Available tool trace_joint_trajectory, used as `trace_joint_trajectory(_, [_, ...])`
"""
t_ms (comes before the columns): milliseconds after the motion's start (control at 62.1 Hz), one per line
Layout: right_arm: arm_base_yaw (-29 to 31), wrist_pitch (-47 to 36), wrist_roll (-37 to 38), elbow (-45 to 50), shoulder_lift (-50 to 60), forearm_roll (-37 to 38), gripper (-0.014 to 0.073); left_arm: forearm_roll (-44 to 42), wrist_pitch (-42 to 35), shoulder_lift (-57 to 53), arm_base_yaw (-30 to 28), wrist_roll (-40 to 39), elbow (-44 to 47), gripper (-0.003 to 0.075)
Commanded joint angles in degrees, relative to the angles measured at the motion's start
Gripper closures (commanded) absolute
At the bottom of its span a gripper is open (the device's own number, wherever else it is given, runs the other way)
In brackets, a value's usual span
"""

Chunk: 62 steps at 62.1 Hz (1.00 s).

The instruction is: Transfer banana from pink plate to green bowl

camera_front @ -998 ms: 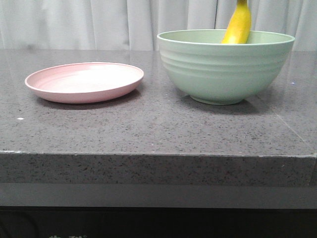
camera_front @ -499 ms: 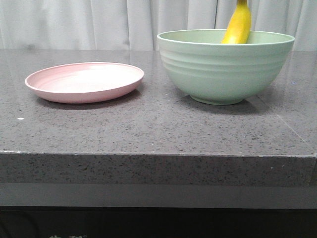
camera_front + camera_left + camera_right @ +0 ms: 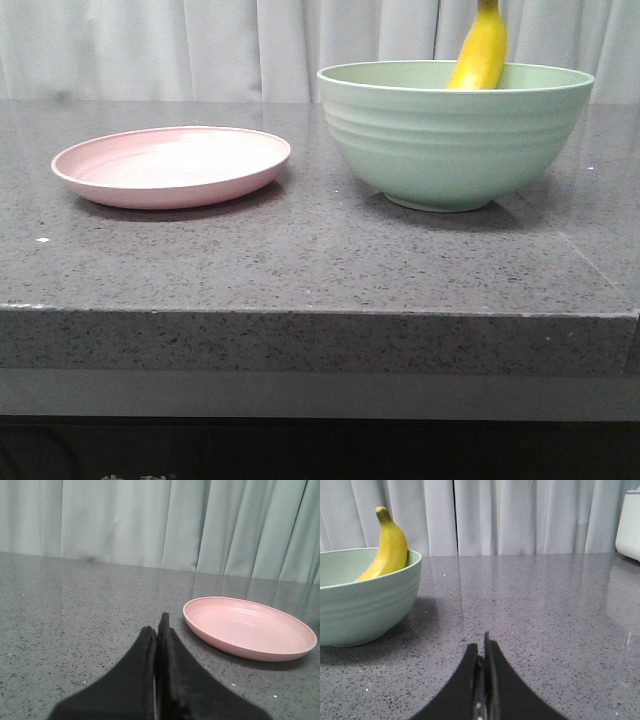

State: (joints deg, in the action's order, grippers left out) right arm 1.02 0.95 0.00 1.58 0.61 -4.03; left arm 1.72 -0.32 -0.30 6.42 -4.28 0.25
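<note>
Leaning stem-up inside the green bowl (image 3: pixel 455 135), the banana (image 3: pixel 480 52) looks light, soft-skinned and best gripped gently mid-body, while the pink plate (image 3: pixel 170 165) sits bare and both the left gripper (image 3: pixel 156 630) and right gripper (image 3: pixel 482 650) rest with jaws closed on nothing.

I log one speckled grey stone countertop (image 3: pixel 300 260) carrying a pink plate (image 3: pixel 170 165) at left and a green bowl (image 3: pixel 455 135) at right, apart.
</note>
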Motion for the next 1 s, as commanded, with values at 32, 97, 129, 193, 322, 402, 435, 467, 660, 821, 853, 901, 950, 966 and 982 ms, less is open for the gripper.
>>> trace_joint_trajectory(32, [-0.1, -4.2, -0.5, -0.2, 1.5, 0.2, 0.0662, 0.0, -4.8, -1.4, 0.4, -0.4, 0.2, 0.0738])
trace_joint_trajectory(97, [-0.4, -4.2, -0.5, -0.2, 1.5, 0.2, 0.0662, 0.0, -4.8, -1.4, 0.4, -0.4, 0.2, 0.0738])
trace_joint_trajectory(129, [-0.4, -4.2, -0.5, -0.2, 1.5, 0.2, 0.0662, 0.0, -4.8, -1.4, 0.4, -0.4, 0.2, 0.0738])
trace_joint_trajectory(193, [-0.4, -4.2, -0.5, -0.2, 1.5, 0.2, 0.0662, 0.0, -4.8, -1.4, 0.4, -0.4, 0.2, 0.0738])
trace_joint_trajectory(322, [-0.3, -4.2, -0.5, -0.2, 1.5, 0.2, 0.0662, 0.0, -4.8, -1.4, 0.4, -0.4, 0.2, 0.0738])
trace_joint_trajectory(402, [-0.4, -4.2, -0.5, -0.2, 1.5, 0.2, 0.0662, 0.0, -4.8, -1.4, 0.4, -0.4, 0.2, 0.0738])
trace_joint_trajectory(435, [-0.6, -4.2, -0.5, -0.2, 1.5, 0.3, 0.0662, 0.0, -4.8, -1.4, 0.4, -0.4, 0.2, 0.0738])
trace_joint_trajectory(467, [-0.9, -4.2, -0.5, -0.2, 1.5, 0.3, 0.0662, 0.0, -4.8, -1.4, 0.4, -0.4, 0.2, 0.0738])
trace_joint_trajectory(660, [-2.7, -4.2, -0.5, -0.2, 1.5, 0.3, 0.0662, 0.0, -4.8, -1.4, 0.4, -0.4, 0.2, 0.0738])
trace_joint_trajectory(821, [-1.7, -4.2, -0.5, -0.2, 1.4, 0.3, 0.0662, 0.0, -4.8, -1.4, 0.4, -0.4, 0.2, 0.0738])
trace_joint_trajectory(853, [-1.7, -4.2, -0.5, -0.2, 1.4, 0.3, 0.0662, 0.0, -4.8, -1.4, 0.4, -0.4, 0.2, 0.0738])
trace_joint_trajectory(901, [-1.7, -4.2, -0.5, -0.2, 1.3, 0.3, 0.0662, 0.0, -4.8, -1.4, 0.4, -0.4, 0.2, 0.0738])
trace_joint_trajectory(950, [-1.7, -4.2, -0.5, -0.2, 1.3, 0.3, 0.0662, 0.0, -4.8, -1.4, 0.4, -0.4, 0.2, 0.0738])
trace_joint_trajectory(966, [-1.7, -4.2, -0.5, -0.2, 1.3, 0.3, 0.0662, 0.0, -4.8, -1.4, 0.4, -0.4, 0.2, 0.0738])
trace_joint_trajectory(982, [-1.7, -4.2, -0.5, -0.2, 1.3, 0.3, 0.0662, 0.0, -4.8, -1.4, 0.4, -0.4, 0.2, 0.0738])
